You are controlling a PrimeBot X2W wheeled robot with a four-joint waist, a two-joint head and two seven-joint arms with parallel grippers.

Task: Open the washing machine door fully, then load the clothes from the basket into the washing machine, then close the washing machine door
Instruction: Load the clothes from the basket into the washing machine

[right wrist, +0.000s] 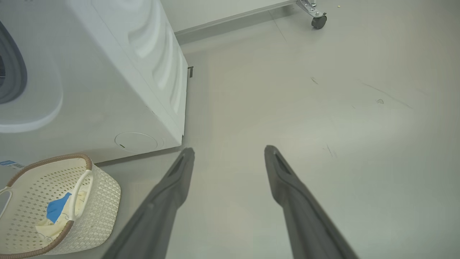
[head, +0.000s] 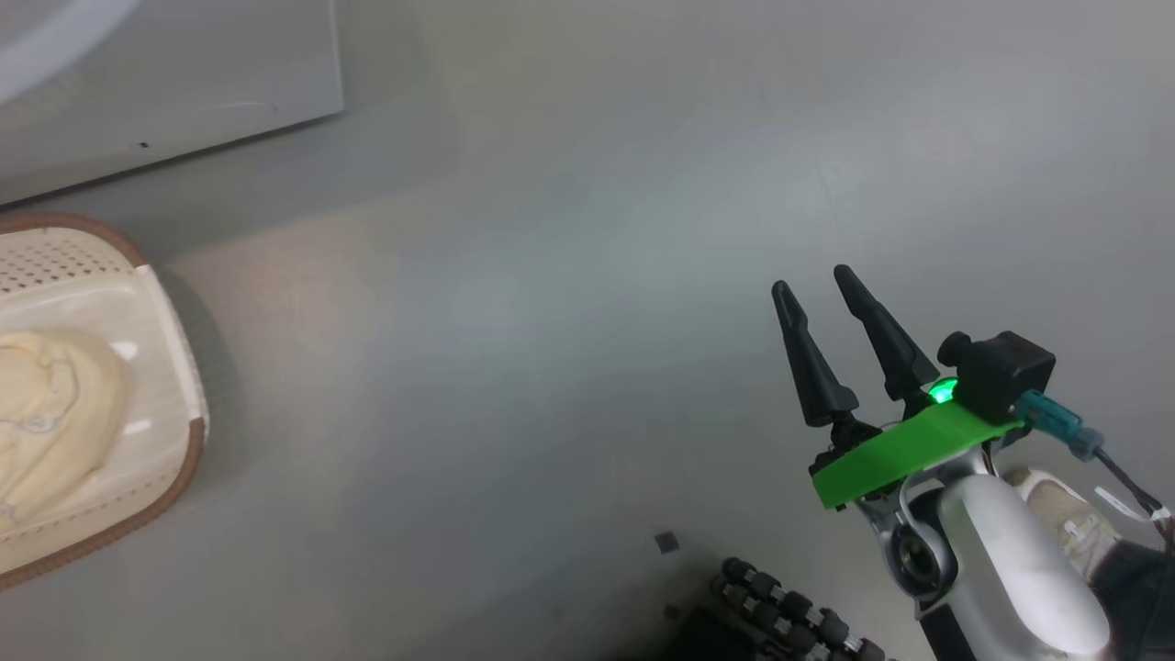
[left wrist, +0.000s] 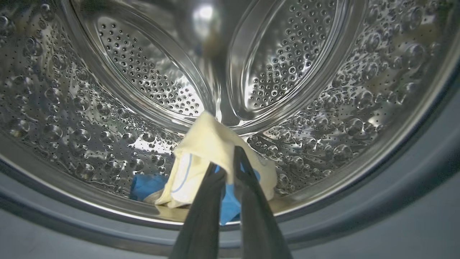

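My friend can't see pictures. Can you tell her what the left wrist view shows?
The left gripper pinches a cream garment with a blue patch inside the washing machine's shiny steel drum. The grey gasket curves around the drum's edge.

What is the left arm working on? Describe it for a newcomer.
Look into the steel drum of the washing machine. Near its front lip, by the left gripper, sit the clothes: a bunched cream garment with blue patches, soft against perforated metal.
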